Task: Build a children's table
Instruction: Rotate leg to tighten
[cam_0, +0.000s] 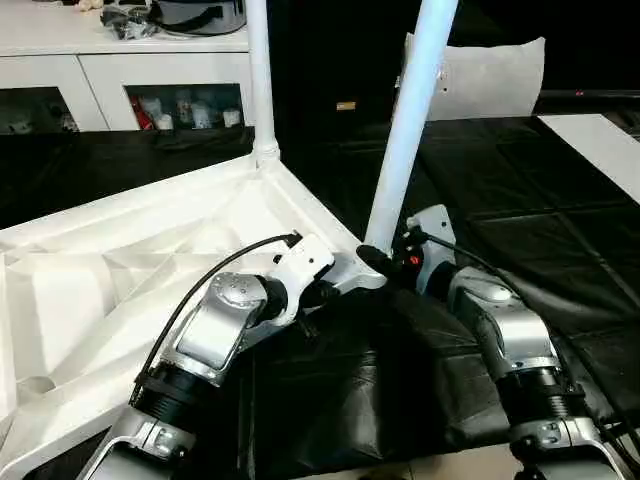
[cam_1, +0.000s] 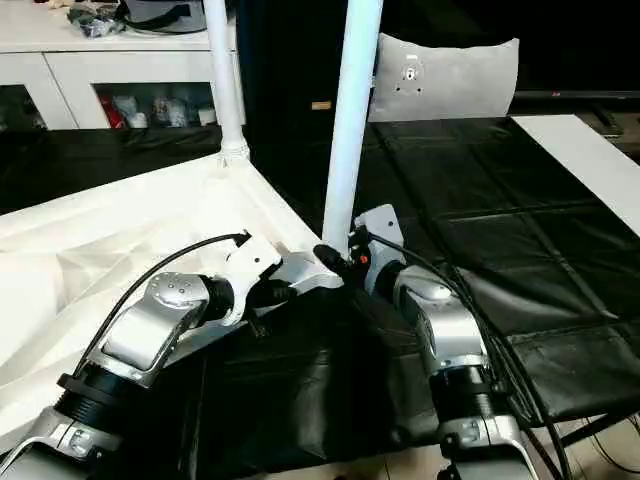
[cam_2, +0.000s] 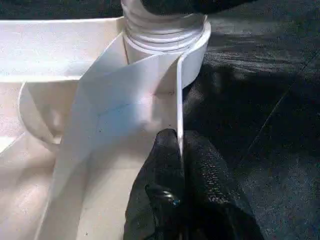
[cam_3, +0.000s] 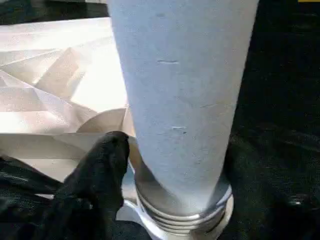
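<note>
The tabletop (cam_0: 150, 250) lies upside down on the left; the left gripper (cam_2: 181, 150) is clamped on its near rim; the right gripper (cam_0: 385, 262) holds the leg (cam_0: 405, 130) at the corner socket (cam_3: 185, 220); another leg (cam_0: 260, 75) stands in the far corner

Tabletop (cam_0: 120, 250): white plastic, with a pattern of ribs on the upturned underside. Legs, near (cam_0: 410, 120) and far (cam_0: 260, 80): plain white; the near leg has silver-grey thread rings at its base. Table covering (cam_0: 520, 220): glossy black, creased in a grid. Left gripper (cam_2: 181, 165) fingers: textured black. Forearms (cam_0: 215, 330): silver with black cables. Cushion (cam_1: 445, 80): grey. Cabinet (cam_0: 60, 60): white.
</note>
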